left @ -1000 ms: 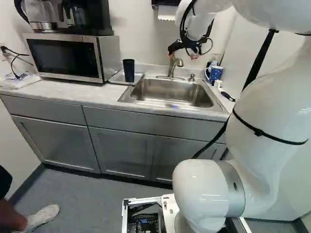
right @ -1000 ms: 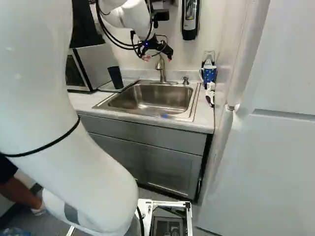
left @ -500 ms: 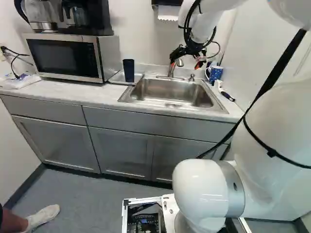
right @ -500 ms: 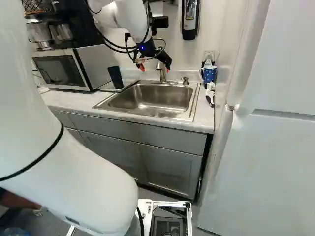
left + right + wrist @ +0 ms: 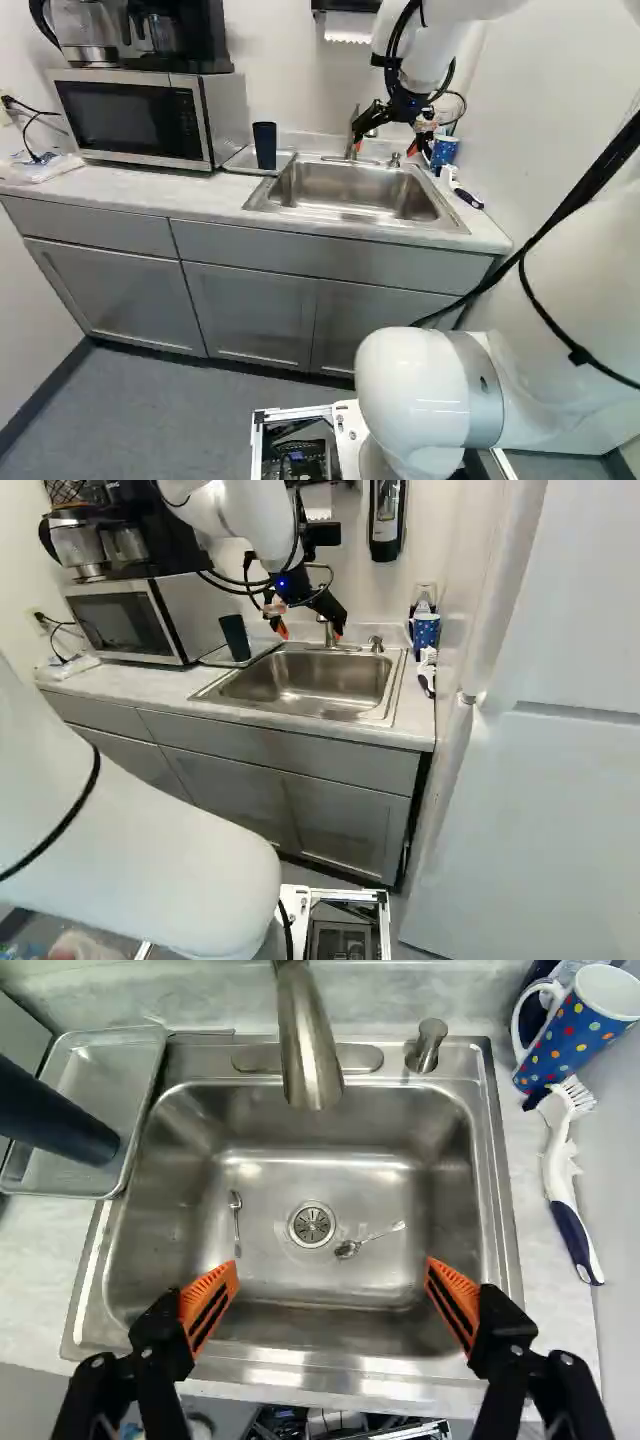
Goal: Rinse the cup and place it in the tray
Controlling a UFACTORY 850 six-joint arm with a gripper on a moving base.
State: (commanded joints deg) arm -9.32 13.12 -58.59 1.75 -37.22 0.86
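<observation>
Moved since the earlier frames: the arm (image 5: pixel 555 300), its gripper (image 5: pixel 332 1266) now lower and nearer the base; the base, the dark cup and the tray are where they were. Claw: released, orange pads (image 5: pixel 209 1306) spread wide, nothing between them, facing down over the near part of the sink (image 5: pixel 165 1230). Cup, first candidate: dark, plain, upright in the tray (image 5: pixel 97 1052), left of the sink in the left base view; listed as dark cup (image 5: pixel 265 146). Cup, second candidate: dotted blue mug (image 5: pixel 570 1038), upright on the counter at the sink's far corner, handle toward the sink, brush (image 5: pixel 560 1165) just beside it. Which one the task means cannot be told for certain; the dark cup already occupies the tray. Faucet (image 5: pixel 305 1045): over the basin, no stream visible. Spoons: two, lying in the basin, one (image 5: pixel 237 1222) each side of the drain (image 5: pixel 311 1225). Step in hand, as judged: approach to a cup. Recommended handling: settle the choice first; keep the pads wide and clear of the spout; line up squarely across the cup's body before closing, gently, since a glancing touch could topple it. For the mug, allow for handle, brush and nearby wall; for the dark cup, lift straight until clear of the tray's rim.
</observation>
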